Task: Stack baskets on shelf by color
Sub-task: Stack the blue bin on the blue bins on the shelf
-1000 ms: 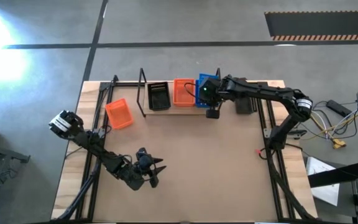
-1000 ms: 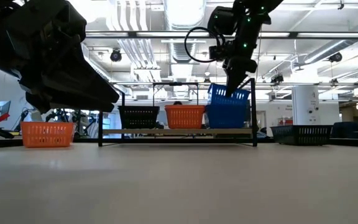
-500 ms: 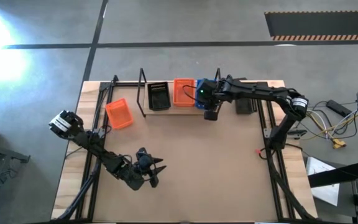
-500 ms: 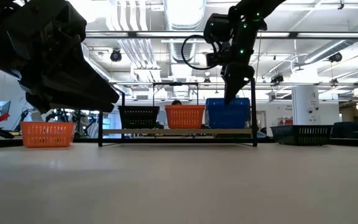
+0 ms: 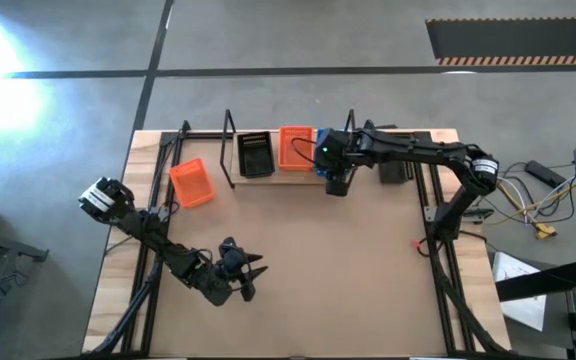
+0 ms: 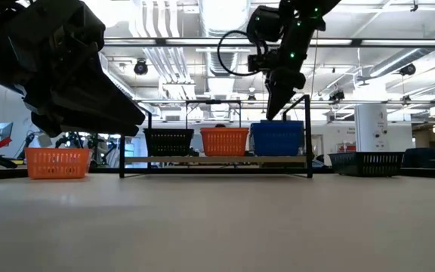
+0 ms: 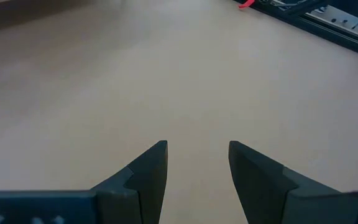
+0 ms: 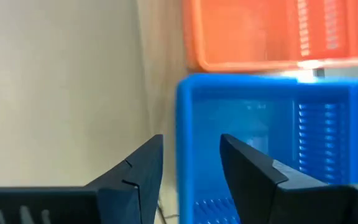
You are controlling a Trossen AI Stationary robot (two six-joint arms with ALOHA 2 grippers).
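Observation:
On the shelf at the table's far side, three baskets stand in a row on their bottoms: black, orange and blue. My right gripper hangs open just above the blue basket's near wall, with one finger to either side of it and neither touching. A loose orange basket rests on the table at the left. A black basket sits to the right of the shelf. My left gripper waits open over the near left of the table.
The shelf's upright wire loop ends rise beside the baskets. Black frame rails run along both sides of the table. The brown tabletop lies bare between the two arms.
My right gripper has opened and let go of the blue basket. The basket was raised and tilted. It now sits level at the shelf's right end. The gripper hangs just above the rim.

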